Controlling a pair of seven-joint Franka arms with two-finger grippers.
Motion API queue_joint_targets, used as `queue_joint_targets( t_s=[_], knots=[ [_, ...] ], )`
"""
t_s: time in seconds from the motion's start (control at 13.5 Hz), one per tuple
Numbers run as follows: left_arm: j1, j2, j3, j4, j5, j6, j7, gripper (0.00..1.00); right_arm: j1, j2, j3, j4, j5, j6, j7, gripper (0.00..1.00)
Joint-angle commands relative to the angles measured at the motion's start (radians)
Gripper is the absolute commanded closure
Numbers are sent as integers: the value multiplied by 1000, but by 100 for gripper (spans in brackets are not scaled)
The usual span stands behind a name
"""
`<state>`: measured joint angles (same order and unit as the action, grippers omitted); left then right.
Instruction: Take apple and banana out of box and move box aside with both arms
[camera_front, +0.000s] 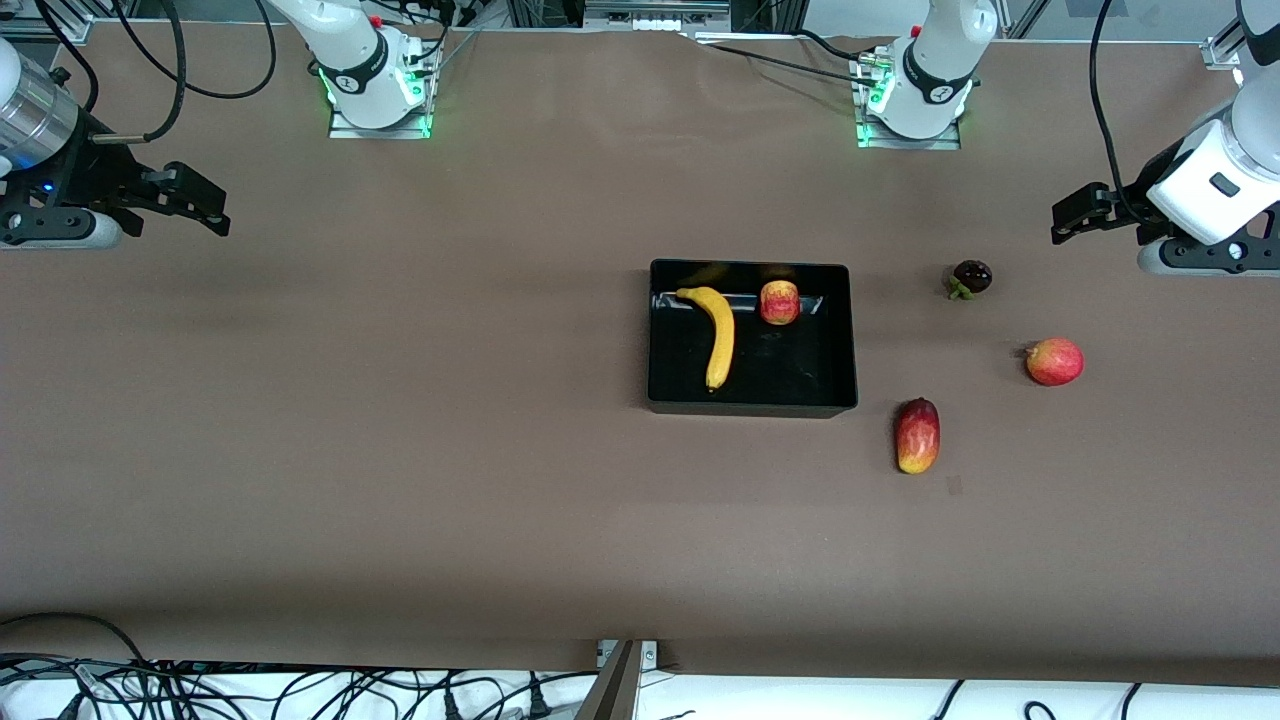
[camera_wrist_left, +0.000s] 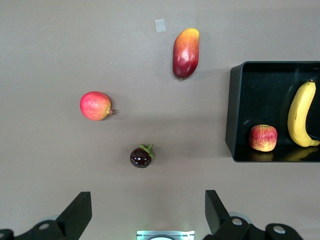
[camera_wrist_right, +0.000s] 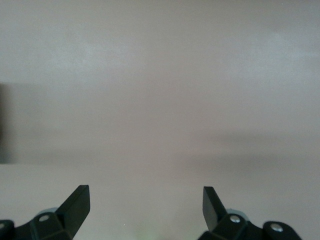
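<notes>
Left arm: waiting, left gripper (camera_front: 1062, 222) raised over the bench at its own end, fingers (camera_wrist_left: 76, 212) spread wide, holding nothing. Right arm: right gripper (camera_front: 212, 212) raised over its own end, fingers (camera_wrist_right: 75, 205) likewise apart, empty.

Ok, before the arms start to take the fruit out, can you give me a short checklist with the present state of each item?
1. Apple in the box: ok.
2. Banana in the box, apart from the apple: ok.
3. Left gripper open, empty, over bare table at its own end: ok.
4. Right gripper open, empty, over bare table at its own end: ok.
5. Nothing lies on the fruit: ok.
6. Mango-like fruit beside the box, not touching: ok.
</notes>
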<state>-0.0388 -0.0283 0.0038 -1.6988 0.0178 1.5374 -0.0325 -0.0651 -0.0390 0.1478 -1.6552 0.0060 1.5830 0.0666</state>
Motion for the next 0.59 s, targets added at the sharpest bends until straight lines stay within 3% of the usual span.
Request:
queue_joint_targets(
  t_s=[0.0,0.3,0.44,0.52],
  knots=[
    [2,-4,4,1,-10,-6,17,0,-7,7,9,21,-8,-8,4,0],
    [-6,-1,2,-8,-13,-25,6,0,-7,8,9,21,-8,-8,4,0],
    [-15,4,1,-12,-62,-173,3,0,-7,7,9,21,-8,-8,4,0],
    [-18,19,-1,-5,-82,-177,15,0,-7,8,9,21,-8,-8,4,0]
  ],
)
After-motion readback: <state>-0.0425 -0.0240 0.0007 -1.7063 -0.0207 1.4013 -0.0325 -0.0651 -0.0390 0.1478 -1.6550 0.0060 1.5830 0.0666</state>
